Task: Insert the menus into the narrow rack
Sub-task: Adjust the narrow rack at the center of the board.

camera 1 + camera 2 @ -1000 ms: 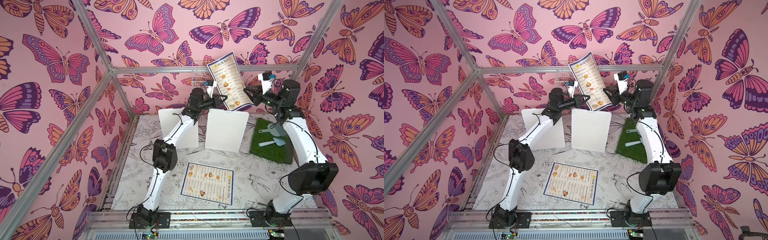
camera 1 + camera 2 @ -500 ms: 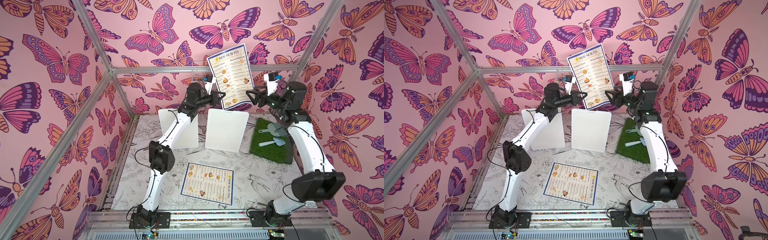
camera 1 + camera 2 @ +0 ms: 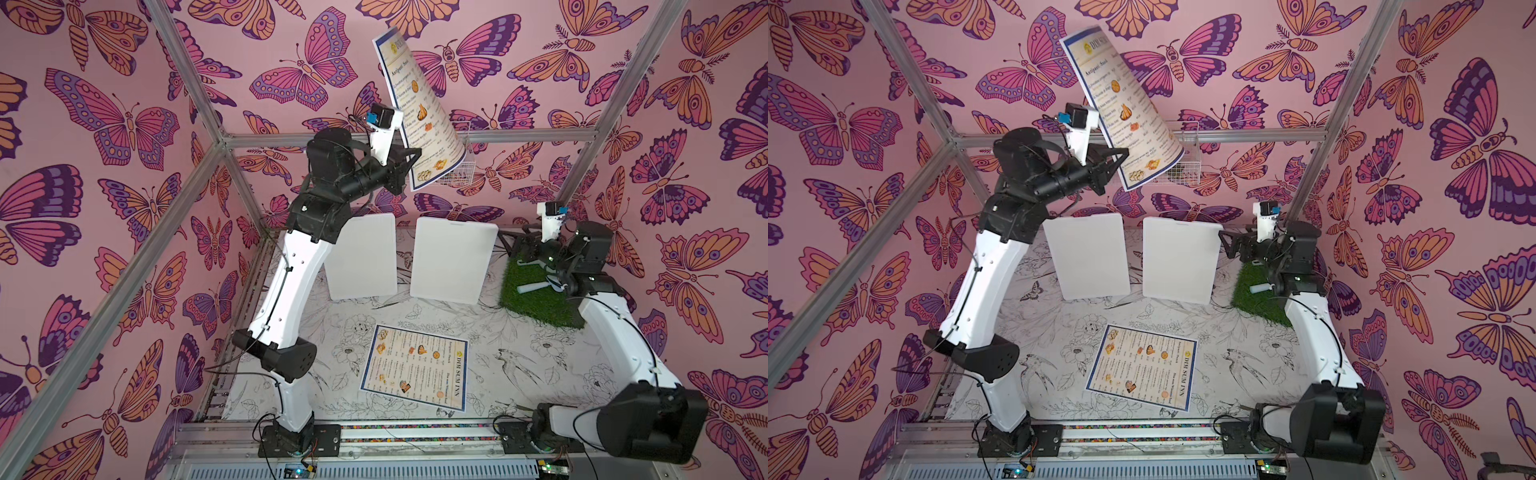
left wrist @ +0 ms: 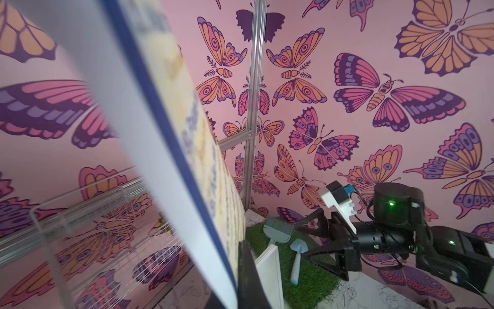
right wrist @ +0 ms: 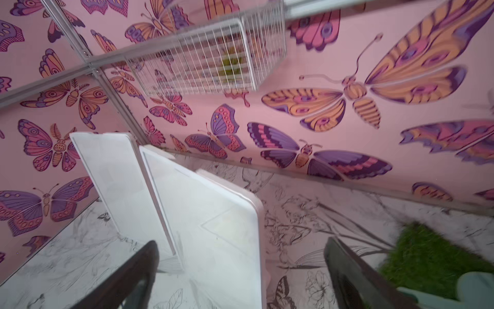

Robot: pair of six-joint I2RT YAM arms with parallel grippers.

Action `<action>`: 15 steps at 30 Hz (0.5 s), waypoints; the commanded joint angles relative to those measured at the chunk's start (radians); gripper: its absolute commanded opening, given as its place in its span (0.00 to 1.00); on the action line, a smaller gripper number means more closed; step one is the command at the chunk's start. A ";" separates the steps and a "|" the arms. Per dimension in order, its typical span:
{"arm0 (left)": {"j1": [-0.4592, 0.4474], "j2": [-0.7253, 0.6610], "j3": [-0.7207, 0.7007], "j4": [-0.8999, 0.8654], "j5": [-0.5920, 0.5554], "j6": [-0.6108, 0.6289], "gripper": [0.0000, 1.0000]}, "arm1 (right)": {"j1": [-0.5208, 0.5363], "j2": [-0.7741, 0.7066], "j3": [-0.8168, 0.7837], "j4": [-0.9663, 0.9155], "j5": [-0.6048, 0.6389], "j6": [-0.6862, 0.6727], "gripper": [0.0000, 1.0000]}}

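One menu [image 3: 419, 108] [image 3: 1125, 108] is held high near the back wall, curled and tilted, with my left gripper [image 3: 413, 160] [image 3: 1121, 160] shut on its left edge, near the bottom. In the left wrist view this menu [image 4: 160, 133] fills the near side next to the left gripper [image 4: 238, 283]. The narrow rack [image 3: 461, 174] [image 3: 1183, 170] [image 4: 80, 208] [image 5: 213, 61] is a white wire basket on the back wall, just beyond the menu's lower corner. A second menu [image 3: 415, 368] [image 3: 1142, 368] lies flat on the table. My right gripper [image 3: 511, 245] [image 3: 1229, 245] [image 5: 240, 273] is open, empty and low by the grass.
Two white boards [image 3: 361, 257] [image 3: 453, 262] stand upright at the middle back of the table. A green grass mat [image 3: 540, 299] at the back right carries a small brush [image 4: 278, 230] and a scoop [image 4: 296, 256]. Aluminium frame bars [image 3: 519, 135] run along the walls.
The right gripper has opened, let go of the raised menu and dropped toward the grass mat. The left arm has lifted the menu higher and turned it more edge-on.
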 commanded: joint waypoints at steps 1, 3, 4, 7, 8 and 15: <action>0.005 -0.053 -0.025 -0.215 -0.120 0.136 0.00 | -0.024 0.041 -0.030 0.178 -0.221 0.028 0.99; 0.005 -0.095 -0.054 -0.250 -0.153 0.158 0.00 | -0.024 0.093 -0.012 0.196 -0.291 0.018 0.99; 0.005 -0.119 -0.079 -0.253 -0.166 0.163 0.00 | -0.025 0.119 0.004 0.195 -0.330 0.006 0.99; 0.005 -0.189 -0.160 -0.252 -0.208 0.176 0.00 | -0.024 0.187 0.049 0.171 -0.375 -0.038 0.96; 0.005 -0.207 -0.180 -0.252 -0.216 0.180 0.00 | -0.025 0.203 0.053 0.185 -0.380 -0.041 0.93; 0.005 -0.275 -0.249 -0.257 -0.252 0.193 0.00 | -0.017 0.325 0.158 0.144 -0.499 -0.084 0.67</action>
